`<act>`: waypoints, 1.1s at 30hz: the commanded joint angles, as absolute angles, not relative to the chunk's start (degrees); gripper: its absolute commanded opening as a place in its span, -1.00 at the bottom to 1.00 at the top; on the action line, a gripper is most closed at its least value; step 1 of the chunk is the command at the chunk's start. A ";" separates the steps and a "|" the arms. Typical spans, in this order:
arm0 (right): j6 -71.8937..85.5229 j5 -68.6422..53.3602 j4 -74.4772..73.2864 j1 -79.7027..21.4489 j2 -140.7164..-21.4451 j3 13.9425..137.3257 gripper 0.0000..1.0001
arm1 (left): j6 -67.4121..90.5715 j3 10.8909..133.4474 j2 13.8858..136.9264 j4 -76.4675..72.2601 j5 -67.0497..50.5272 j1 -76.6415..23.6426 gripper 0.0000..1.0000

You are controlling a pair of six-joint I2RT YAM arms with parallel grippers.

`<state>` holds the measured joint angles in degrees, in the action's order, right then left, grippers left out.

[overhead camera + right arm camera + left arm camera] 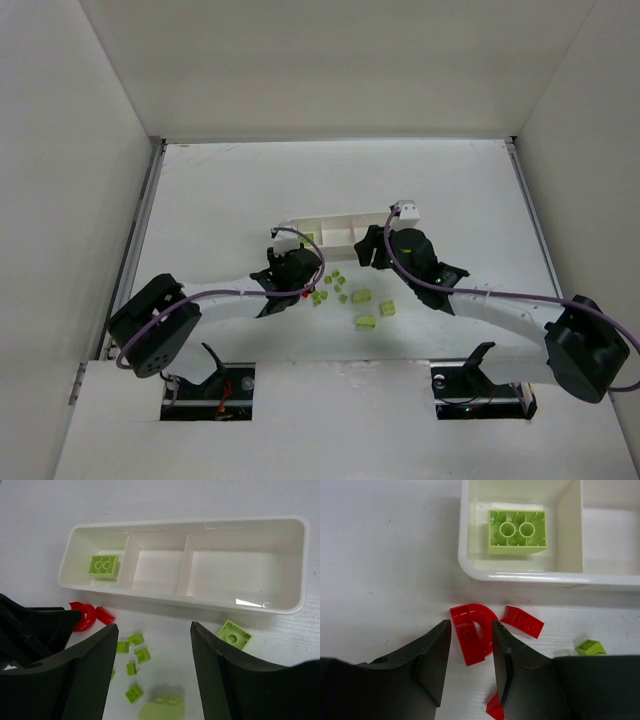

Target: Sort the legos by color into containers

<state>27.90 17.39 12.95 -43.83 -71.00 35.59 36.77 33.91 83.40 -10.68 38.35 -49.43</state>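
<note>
The white tray (282, 607) has three compartments. One lime green lego (516, 531) lies in its left end compartment (80, 540). A red arch lego (472, 632) lies on the table just outside that compartment. My left gripper (470, 627) straddles it with jaws still apart, the right finger (502, 655) against the arch. Two more red pieces (522, 621) (495, 707) lie close by. My right gripper (154, 626) hovers part open and empty over several small green legos (135, 640). In the top view both grippers (300, 288) (368, 252) are near the tray (340, 222).
A green square brick (234, 635) lies by the tray's near wall, and a larger pale green brick (162, 707) sits nearer me. More green pieces (364, 321) are scattered in front of the tray. The left arm's dark gripper body (30, 630) is close to my right gripper.
</note>
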 commanded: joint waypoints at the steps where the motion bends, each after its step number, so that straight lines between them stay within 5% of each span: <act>1: 27.95 16.61 16.70 -43.46 -71.45 35.42 0.32 | 39.81 31.91 77.53 -10.28 42.01 -50.05 -0.28; 22: 27.95 16.61 17.14 -43.64 -71.19 35.24 0.32 | 39.20 32.78 83.49 -13.36 37.88 -47.94 -0.27; 33: 28.04 16.79 17.75 -43.81 -70.93 34.72 0.31 | 39.46 31.55 80.87 -11.35 38.32 -48.64 -0.75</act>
